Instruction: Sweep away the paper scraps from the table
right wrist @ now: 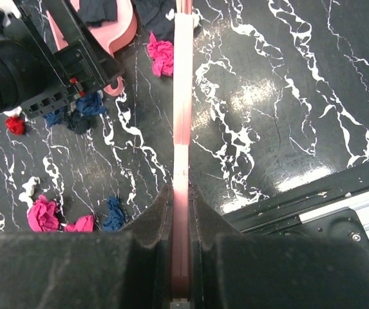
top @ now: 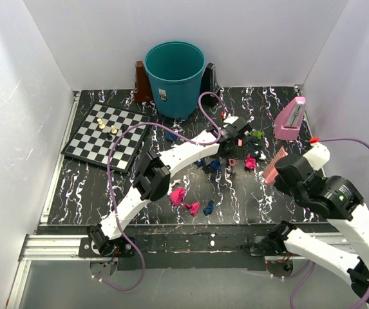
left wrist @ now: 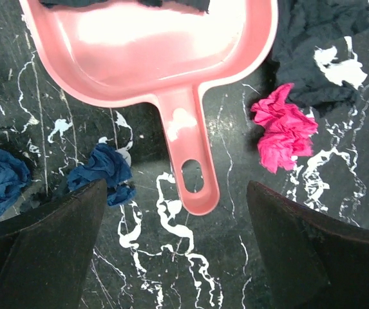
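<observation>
1. Many paper scraps [top: 178, 196] lie mid-table, blue and magenta wads clustered around the pink dustpan [left wrist: 139, 51] resting on the table [top: 81, 187].
2. Left gripper [left wrist: 176, 187] hangs over the dustpan's handle, jaws wide and gripping nothing, placed to close on it.
3. Right gripper [right wrist: 181, 193] is clamped on what looks like a pink brush [right wrist: 183, 96], held to the right of the scraps, likely ready to sweep them leftward.

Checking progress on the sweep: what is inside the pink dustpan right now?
The dustpan has dark paper scraps inside, towards its far lip. That lip is cut off in the wrist view, and the left arm hides it from above.
</observation>
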{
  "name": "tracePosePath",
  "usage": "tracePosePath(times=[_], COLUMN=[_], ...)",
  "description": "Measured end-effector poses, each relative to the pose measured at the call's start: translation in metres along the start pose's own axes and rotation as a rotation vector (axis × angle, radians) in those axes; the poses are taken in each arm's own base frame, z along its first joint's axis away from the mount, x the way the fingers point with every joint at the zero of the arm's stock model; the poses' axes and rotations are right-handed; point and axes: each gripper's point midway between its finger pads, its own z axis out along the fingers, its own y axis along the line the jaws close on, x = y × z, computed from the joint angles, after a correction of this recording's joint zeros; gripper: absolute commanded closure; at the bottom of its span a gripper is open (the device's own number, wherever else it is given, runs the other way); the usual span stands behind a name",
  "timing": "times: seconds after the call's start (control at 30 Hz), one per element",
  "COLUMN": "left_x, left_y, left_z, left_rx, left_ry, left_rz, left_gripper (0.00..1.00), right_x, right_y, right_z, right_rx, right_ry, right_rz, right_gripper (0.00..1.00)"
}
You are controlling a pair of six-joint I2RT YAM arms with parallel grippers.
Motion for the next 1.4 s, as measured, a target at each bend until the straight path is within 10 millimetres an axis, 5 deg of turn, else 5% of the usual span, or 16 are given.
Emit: tracePosePath(times=[0.3, 0.6, 0.8, 1.0, 1.4], left_x=[0.007, 0.011, 0.025, 0.030, 0.006], left_y=[0.008, 0.004, 0.032, 0.051, 0.049], left_z=[0.015, 0.018, 0.016, -0.012, -0.077], left_rx=[-0.060, -0.055, -0.130, -0.141, -0.055], left_ry=[-0.002, -0.013, 0.010, 0.025, -0.050], left_rz=[0.029, 0.072, 0.162, 0.240, 0.291], left_gripper=[0.36, 0.65, 0.77, 0.80, 0.83], right_x=[-0.007, -0.009, -0.007, 0.001, 0.006], right_y=[-0.024, -0.025, -0.019, -0.004, 0.009], right_z=[-0.014, -0.015, -0.010, -0.001, 0.009], right_rx=[-0.092, -0.110, -0.119, -0.118, -0.142], right_ry=[-0.101, -0.121, -0.114, -0.069, -0.055], right_rz=[0.060, 0.046, 0.030, -0.025, -0.051], right_gripper=[0.99, 0.99, 0.99, 0.99, 0.99])
